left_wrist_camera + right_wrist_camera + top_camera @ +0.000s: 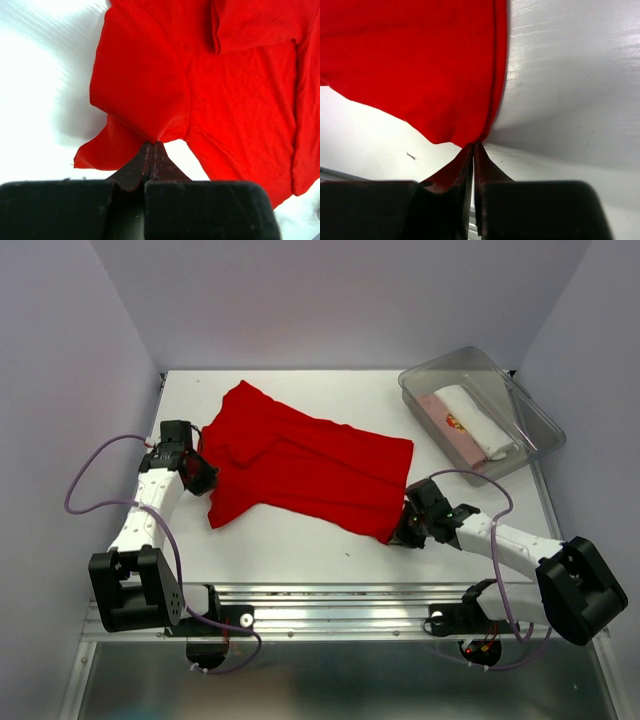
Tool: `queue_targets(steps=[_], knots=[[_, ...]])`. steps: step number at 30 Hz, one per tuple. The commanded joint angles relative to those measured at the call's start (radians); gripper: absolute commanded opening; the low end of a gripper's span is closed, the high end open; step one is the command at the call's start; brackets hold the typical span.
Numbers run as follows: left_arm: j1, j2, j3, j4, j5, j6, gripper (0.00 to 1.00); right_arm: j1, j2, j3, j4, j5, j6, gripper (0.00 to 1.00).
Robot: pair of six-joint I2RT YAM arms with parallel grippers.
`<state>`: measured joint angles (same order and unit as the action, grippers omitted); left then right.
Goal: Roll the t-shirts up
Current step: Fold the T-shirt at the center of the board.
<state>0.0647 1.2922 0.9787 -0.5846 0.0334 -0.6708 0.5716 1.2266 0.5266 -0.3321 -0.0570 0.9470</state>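
Note:
A bright red t-shirt (300, 465) lies spread across the middle of the white table, partly folded along its far side. My left gripper (205, 477) is shut on the shirt's left edge near a sleeve; in the left wrist view the red cloth (145, 90) rises from the closed fingertips (152, 145). My right gripper (402, 530) is shut on the shirt's near right corner; the right wrist view shows the red hem (445, 75) pinched at the gripper's tips (473, 146). A rolled white shirt (478, 420) and a pale pink one (450, 430) with a small red print lie in the tub.
A clear plastic tub (535, 425) stands at the back right of the table. Purple cables loop beside both arms. A metal rail (340, 605) runs along the table's near edge. Pale walls enclose the table on three sides.

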Motion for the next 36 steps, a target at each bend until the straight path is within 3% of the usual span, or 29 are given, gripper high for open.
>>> queue_targets(steps=[1,2,18,36], knots=[[-0.008,-0.059,-0.001,-0.018,0.000,-0.018,0.00,0.010,-0.024,0.001,0.010,0.037,-0.001,0.05],[-0.008,-0.067,-0.005,-0.029,-0.004,-0.021,0.00,0.010,-0.033,0.000,0.008,0.036,-0.002,0.01],[-0.006,-0.260,-0.149,-0.087,-0.012,-0.087,0.00,0.010,-0.134,-0.011,-0.104,0.077,-0.042,0.01],[-0.008,-0.195,-0.043,-0.123,-0.101,-0.058,0.00,0.010,-0.170,0.075,-0.219,0.194,-0.063,0.01]])
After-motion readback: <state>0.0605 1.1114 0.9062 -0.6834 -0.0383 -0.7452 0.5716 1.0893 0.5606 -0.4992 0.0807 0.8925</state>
